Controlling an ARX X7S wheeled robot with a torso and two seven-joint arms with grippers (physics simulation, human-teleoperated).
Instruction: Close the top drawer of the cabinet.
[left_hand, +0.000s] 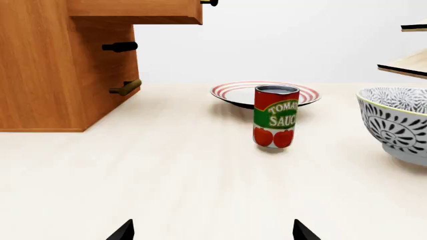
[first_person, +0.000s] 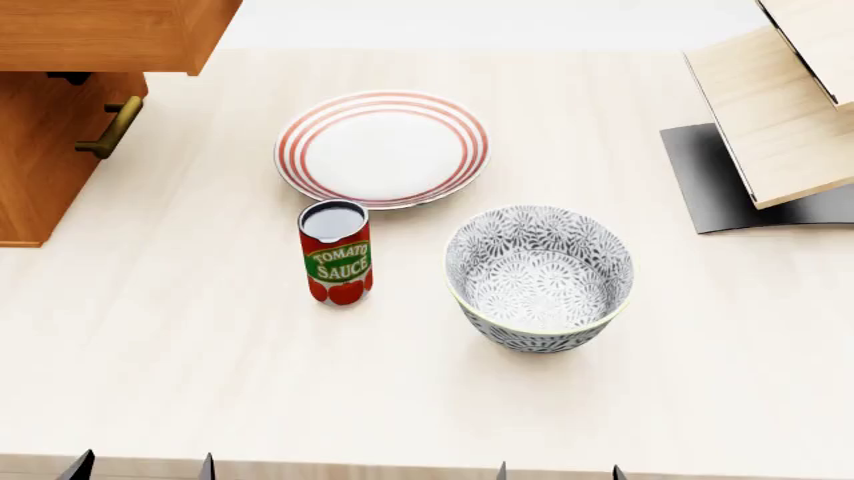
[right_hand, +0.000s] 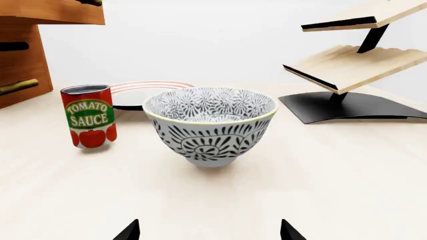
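Note:
The orange-brown cabinet (first_person: 40, 170) stands at the table's far left. Its top drawer (first_person: 107, 35) is pulled out and overhangs the table. In the left wrist view the top drawer (left_hand: 133, 11) juts out from the cabinet (left_hand: 40, 75), with the end of its handle (left_hand: 210, 2) just showing. It also shows in the right wrist view (right_hand: 53, 11). My left gripper (first_person: 144, 468) is open and empty at the table's near edge, well short of the cabinet. My right gripper (first_person: 559, 470) is open and empty near the front edge, in front of the bowl.
A tomato sauce can (first_person: 335, 252) stands mid-table, with a red-striped plate (first_person: 383, 148) behind it and a patterned bowl (first_person: 539, 275) to its right. A pale wood rack on a black base (first_person: 781, 120) stands at the far right. A lower drawer's brass handle (first_person: 111, 128) sticks out below.

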